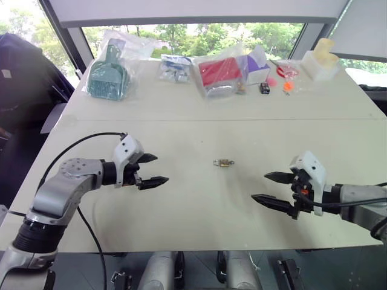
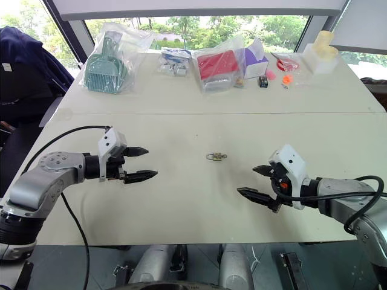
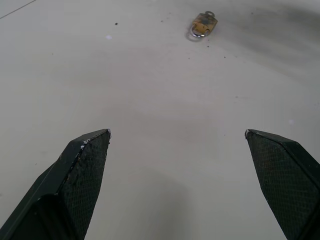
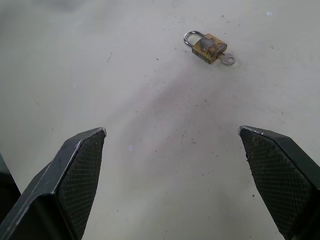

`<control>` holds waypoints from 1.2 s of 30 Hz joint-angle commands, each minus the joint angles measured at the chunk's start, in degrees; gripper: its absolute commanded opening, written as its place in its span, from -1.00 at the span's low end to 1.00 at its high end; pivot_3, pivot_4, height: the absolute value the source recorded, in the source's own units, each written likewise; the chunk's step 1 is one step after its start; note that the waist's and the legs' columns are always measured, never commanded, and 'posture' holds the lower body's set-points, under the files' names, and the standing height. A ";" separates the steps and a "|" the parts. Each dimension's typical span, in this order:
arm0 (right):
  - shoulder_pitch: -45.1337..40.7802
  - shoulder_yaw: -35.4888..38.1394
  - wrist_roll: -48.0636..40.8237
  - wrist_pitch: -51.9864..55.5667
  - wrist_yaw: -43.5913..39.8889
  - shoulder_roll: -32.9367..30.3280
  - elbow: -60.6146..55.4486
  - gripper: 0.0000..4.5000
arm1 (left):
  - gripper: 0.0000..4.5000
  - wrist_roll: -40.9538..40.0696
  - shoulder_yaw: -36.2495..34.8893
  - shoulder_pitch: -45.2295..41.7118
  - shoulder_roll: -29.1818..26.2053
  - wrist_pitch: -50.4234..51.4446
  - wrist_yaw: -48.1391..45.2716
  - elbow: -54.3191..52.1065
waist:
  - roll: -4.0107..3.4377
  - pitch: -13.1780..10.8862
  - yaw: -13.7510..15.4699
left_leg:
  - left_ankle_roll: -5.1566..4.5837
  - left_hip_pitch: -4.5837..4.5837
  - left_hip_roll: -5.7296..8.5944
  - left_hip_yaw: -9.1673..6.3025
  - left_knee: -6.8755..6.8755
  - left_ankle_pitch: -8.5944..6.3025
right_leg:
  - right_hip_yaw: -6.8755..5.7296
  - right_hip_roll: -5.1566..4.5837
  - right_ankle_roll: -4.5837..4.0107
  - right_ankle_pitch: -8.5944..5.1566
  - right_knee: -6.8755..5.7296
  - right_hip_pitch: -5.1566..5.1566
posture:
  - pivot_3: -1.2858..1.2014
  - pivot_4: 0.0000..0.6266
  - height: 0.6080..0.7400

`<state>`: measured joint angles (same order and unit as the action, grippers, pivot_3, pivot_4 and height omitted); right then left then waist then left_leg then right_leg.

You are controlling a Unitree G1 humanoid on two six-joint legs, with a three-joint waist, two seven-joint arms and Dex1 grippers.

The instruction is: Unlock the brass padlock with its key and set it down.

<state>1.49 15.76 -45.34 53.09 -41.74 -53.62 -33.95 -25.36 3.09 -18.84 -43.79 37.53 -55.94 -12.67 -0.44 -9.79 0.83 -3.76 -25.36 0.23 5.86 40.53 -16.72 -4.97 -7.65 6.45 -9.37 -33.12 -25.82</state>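
Right wrist view shows the brass padlock lying flat on the pale tabletop, with the key sticking out of its body. Left gripper and right gripper hover on either side of it, well apart from it, both with jaws spread wide and holding nothing.

brass padlock flat on table (key inserted)

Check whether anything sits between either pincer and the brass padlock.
Nothing visible does. The brass padlock lies alone on bare table, key in it, between the open left pincer and open right pincer.
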 commanded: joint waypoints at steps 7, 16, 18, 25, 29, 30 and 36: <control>-19.77 -1.25 -8.95 5.03 8.08 5.45 1.26 0.96 | 1.00 11.35 14.89 -31.03 3.09 -9.89 -16.05 22.12 | 0.06 0.01 1.71 | 0.07 -0.02 -0.01 -0.06 0.00 0.12 | -0.09 0.06 -0.16 0.11 -0.02 -0.23 | 0.03 -0.52 0.93; -5.55 -1.39 -0.82 2.70 11.84 4.64 -3.57 0.96 | 1.00 23.59 25.85 -50.87 25.19 -24.19 -21.96 54.66 | 0.15 -0.04 1.72 | -0.32 -0.21 0.16 0.27 0.35 -0.01 | -0.06 -0.03 0.13 0.17 0.09 0.19 | 0.03 -0.52 0.93; -1.64 -0.27 0.97 1.96 13.00 4.97 -4.65 0.96 | 1.00 26.00 27.17 -52.83 29.31 -26.70 -22.31 60.89 | 0.18 -0.06 1.53 | -0.65 -0.22 0.16 0.22 0.50 -0.21 | -0.06 -0.05 0.11 0.14 0.12 0.25 | 0.03 -0.52 0.93; 7.86 4.71 4.03 -0.02 16.86 8.74 -7.72 0.96 | 1.00 32.47 26.46 -57.38 41.71 -30.61 -12.85 78.09 | 0.20 -0.07 1.40 | -0.83 -0.10 0.06 0.12 0.59 -0.33 | -0.06 -0.08 -0.01 0.07 0.08 0.22 | 0.03 -0.52 0.93; 8.37 5.48 4.72 -0.41 18.93 10.86 -8.53 0.96 | 1.00 34.86 26.15 -57.47 45.06 -30.60 -10.41 81.76 | 0.19 -0.07 1.41 | -0.83 -0.09 0.02 0.11 0.56 -0.33 | -0.06 -0.03 -0.01 0.06 0.03 0.17 | 0.03 -0.52 0.93; 8.28 5.52 4.78 -0.41 19.30 11.23 -8.67 0.96 | 1.00 35.49 26.17 -57.27 45.44 -30.68 -9.95 82.21 | 0.19 -0.06 1.45 | -0.83 -0.10 0.01 0.11 0.56 -0.33 | -0.06 -0.03 -0.01 0.06 0.02 0.16 | 0.03 -0.52 0.93; 7.28 5.32 5.09 -0.66 20.53 12.44 -8.65 1.00 | 0.63 40.10 27.83 -55.18 45.51 -31.46 -7.91 82.24 | 0.19 -0.04 1.51 | -0.82 -0.02 0.02 0.10 0.61 -0.33 | -0.07 -0.08 -0.02 0.06 0.07 0.30 | 0.03 -0.52 0.93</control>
<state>9.39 19.64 -40.68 53.41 -21.59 -41.49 -40.93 11.60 29.78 -74.95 2.22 5.75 -65.37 68.95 -0.24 -9.83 2.35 -4.58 -25.37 0.25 5.96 41.15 -17.05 -5.03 -7.73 6.43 -9.31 -33.04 -25.51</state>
